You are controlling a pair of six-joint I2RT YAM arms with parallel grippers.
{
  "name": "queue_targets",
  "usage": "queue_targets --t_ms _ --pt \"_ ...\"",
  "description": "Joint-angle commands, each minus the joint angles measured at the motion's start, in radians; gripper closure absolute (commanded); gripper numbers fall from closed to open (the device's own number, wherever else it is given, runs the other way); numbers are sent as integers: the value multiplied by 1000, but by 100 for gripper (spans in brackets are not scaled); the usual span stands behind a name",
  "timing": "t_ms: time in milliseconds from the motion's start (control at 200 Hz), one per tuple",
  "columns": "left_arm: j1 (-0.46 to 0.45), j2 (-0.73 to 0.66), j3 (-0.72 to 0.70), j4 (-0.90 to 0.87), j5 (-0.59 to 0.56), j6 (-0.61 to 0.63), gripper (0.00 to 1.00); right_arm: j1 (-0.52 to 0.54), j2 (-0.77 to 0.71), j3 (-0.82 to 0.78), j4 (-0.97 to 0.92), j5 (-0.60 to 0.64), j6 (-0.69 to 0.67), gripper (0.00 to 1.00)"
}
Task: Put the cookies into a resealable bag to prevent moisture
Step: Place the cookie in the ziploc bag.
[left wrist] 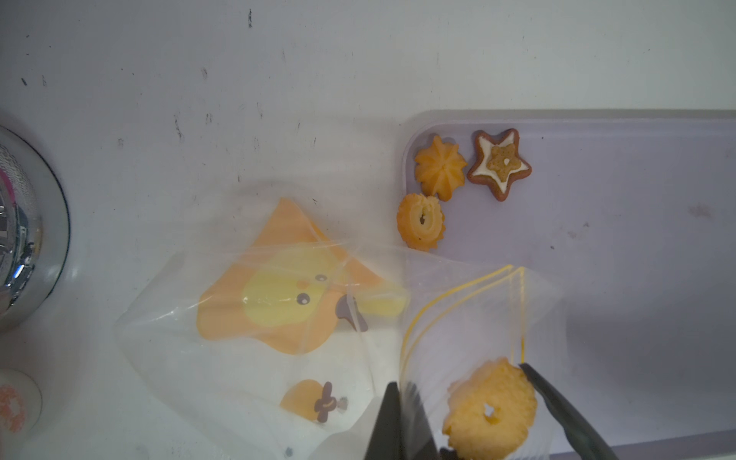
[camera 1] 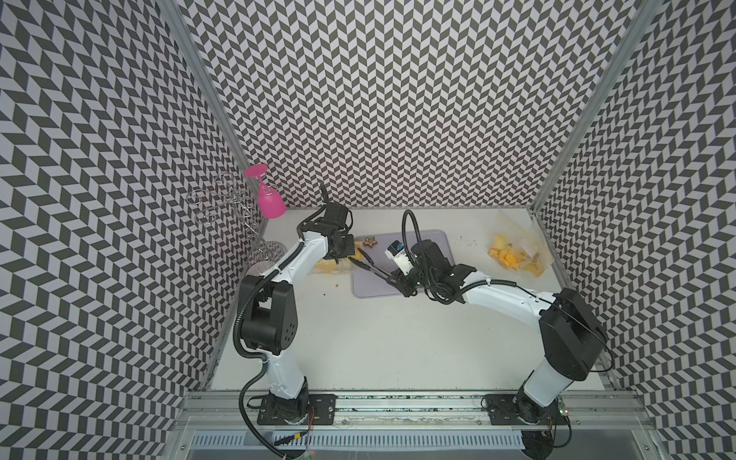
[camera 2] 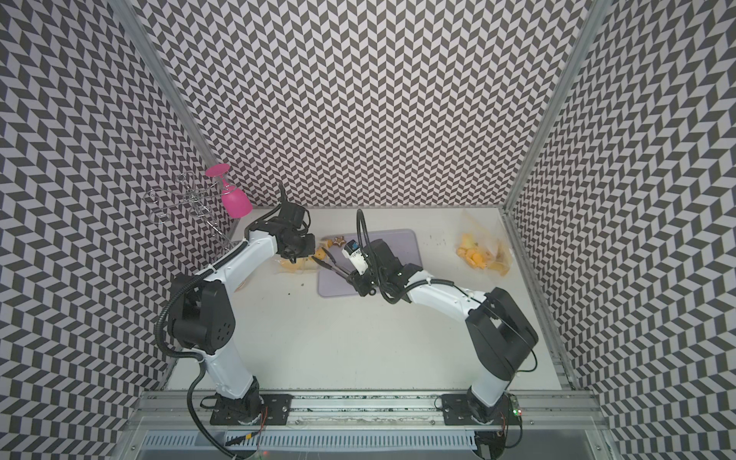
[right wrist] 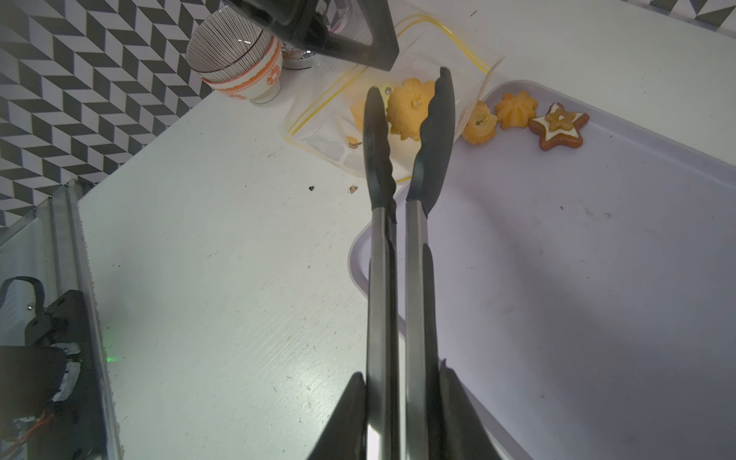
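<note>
My left gripper (left wrist: 402, 398) is shut on the rim of a clear resealable bag (left wrist: 458, 302) with a yellow zip line, and holds its mouth up beside the lilac tray (left wrist: 637, 239). My right gripper (right wrist: 402, 398) is shut on the handles of black tongs (right wrist: 398, 278). A round orange-yellow cookie (right wrist: 410, 107) sits between the tong tips, in the bag's mouth. Three cookies lie in the tray's corner: a flower one (left wrist: 440, 167), a brown star one (left wrist: 500, 163) and a ring one (left wrist: 421, 222). In both top views the tong tips meet my left gripper at the tray's left edge (camera 1: 358, 259).
A chick print (left wrist: 278, 294) shows on the bag. Stacked bowls (right wrist: 239, 59) stand to the left of it. A wire rack (camera 1: 223, 207) with a pink glass (camera 1: 269, 199) is at the back left. More clear bags with yellow contents (camera 1: 513, 255) lie at the far right.
</note>
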Motion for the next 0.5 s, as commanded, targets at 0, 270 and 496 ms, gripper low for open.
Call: queue_targets --t_ms 0,270,496 --pt "-2 6 5 17 6 3 100 6 -33 23 78 -14 -5 69" --pt "2 6 -1 19 2 2 100 6 -77 -1 81 4 4 72" --pt "15 9 -1 9 -16 -10 100 5 -230 -156 204 108 65 78"
